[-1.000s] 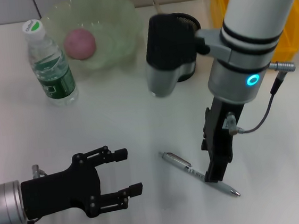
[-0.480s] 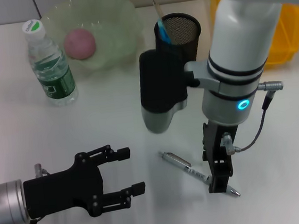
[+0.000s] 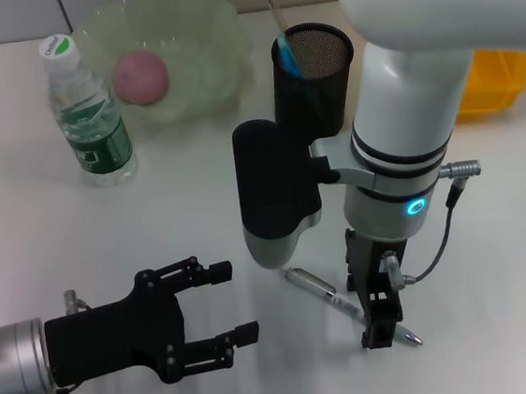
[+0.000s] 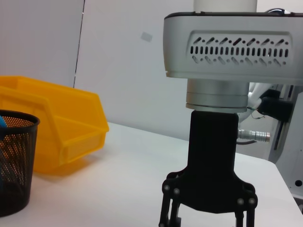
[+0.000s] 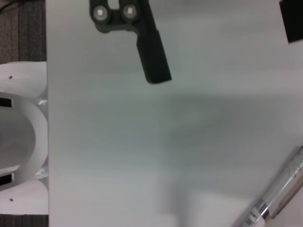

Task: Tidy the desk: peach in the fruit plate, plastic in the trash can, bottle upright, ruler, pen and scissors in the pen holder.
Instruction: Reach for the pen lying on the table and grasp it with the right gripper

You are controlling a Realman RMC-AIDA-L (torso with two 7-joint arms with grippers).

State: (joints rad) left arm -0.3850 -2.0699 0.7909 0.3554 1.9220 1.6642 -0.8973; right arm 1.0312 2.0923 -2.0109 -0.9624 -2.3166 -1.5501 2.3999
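Silver and slim, the pen [image 3: 349, 303] lies flat on the desk [image 3: 199, 213], directly beneath the right claw [image 3: 378, 321], which is pointed straight down at its far half. In the right wrist view one finger [image 5: 151, 56] is seen well apart from the pen's barrel [image 5: 279, 198] and the second finger at the opposite edge, so the claw is judged spread wide, not yet closed on anything.

The risk can be read from that: the fingers are set near the pen's tip rather than its middle, so the pen could be pinched off-balance and tipped, or rolled away across the smooth desk if one finger lands first.

The left claw [image 3: 220, 305] is held spread and idle, low over the desk, well to the left of the right claw.

Beyond the right claw, the yellow bin [image 3: 486, 84] is seen; its inside is hidden. Further left and behind, the green bowl [image 3: 198, 25] is seen with the peach [image 3: 140, 76] inside. Just behind the right arm stands the mesh pen holder [image 3: 314, 74], with a blue-handled item and a thin stick already in it. The bottle [image 3: 90, 112] is standing upright beside the bowl.
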